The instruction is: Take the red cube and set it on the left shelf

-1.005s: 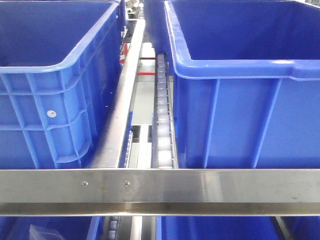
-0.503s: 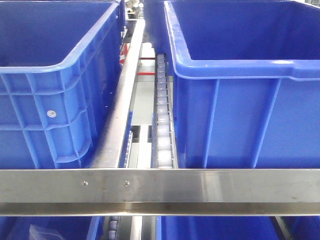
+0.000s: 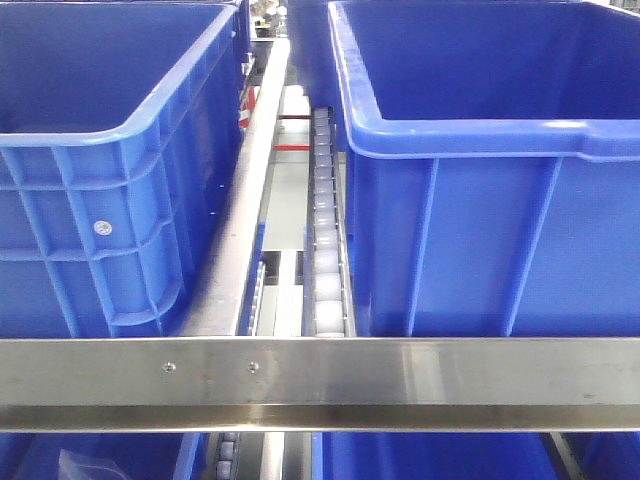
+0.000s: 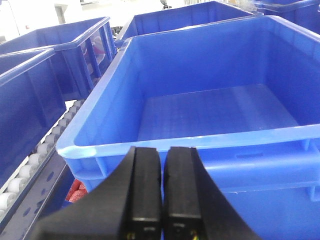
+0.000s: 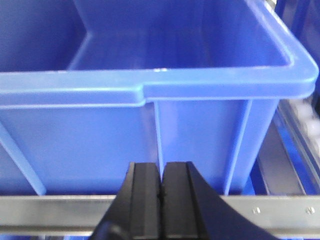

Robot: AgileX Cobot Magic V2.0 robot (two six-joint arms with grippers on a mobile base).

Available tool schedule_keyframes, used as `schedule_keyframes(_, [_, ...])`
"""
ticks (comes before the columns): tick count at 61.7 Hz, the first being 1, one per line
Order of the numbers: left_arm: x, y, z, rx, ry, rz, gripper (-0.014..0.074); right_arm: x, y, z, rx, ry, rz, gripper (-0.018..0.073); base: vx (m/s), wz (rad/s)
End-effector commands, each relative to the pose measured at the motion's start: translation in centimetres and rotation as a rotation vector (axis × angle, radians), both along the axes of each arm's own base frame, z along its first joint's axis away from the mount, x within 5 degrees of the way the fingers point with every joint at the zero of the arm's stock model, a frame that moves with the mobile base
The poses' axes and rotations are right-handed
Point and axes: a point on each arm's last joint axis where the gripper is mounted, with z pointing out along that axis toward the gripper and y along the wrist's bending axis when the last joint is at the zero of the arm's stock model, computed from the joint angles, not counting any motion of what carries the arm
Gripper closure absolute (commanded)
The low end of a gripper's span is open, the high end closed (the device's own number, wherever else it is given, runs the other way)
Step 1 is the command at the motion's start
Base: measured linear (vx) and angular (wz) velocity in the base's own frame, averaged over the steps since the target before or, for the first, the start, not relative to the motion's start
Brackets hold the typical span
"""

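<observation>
A roller track [image 3: 327, 250] ran back from the steel front rail [image 3: 320, 383]. Blue crates flanked that track: one left [image 3: 110, 170], one right [image 3: 490, 180].

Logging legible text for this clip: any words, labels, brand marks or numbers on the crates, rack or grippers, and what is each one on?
No readable text in any view.
Left blue crate: a small round white sticker on its front wall, marking too small to read.
Right blue crate: plain, no label seen.
Steel rail: only two screws, no print.
Left gripper and right gripper: black fingers, no lettering visible.
</observation>
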Motion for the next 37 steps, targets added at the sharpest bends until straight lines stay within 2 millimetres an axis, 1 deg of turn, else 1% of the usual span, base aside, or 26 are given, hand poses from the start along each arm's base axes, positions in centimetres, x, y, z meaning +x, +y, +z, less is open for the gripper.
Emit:
schedule_keyframes(1, [-0.1, 0.0, 0.1, -0.002, -0.082, -0.006, 0.0491, -0.1, 0.0, 1.5, 0.001, -0.141, 0.0, 0.0503, 0.0, 0.0])
schedule_keyframes(20, [-0.1, 0.0, 0.1, -0.002, -0.082, -0.006, 0.0491, -1.1, -0.2, 2.0, 0.0, -0.24, -0.037, 0.0503, 0.0, 0.0])
schedule_keyframes(37, [-0.1, -0.1, 0.1, -0.002, -0.082, -0.01, 0.0491, -1.1, -0.3, 2.0, -0.001, -0.238, -0.05, 0.0503, 0.0, 0.0])
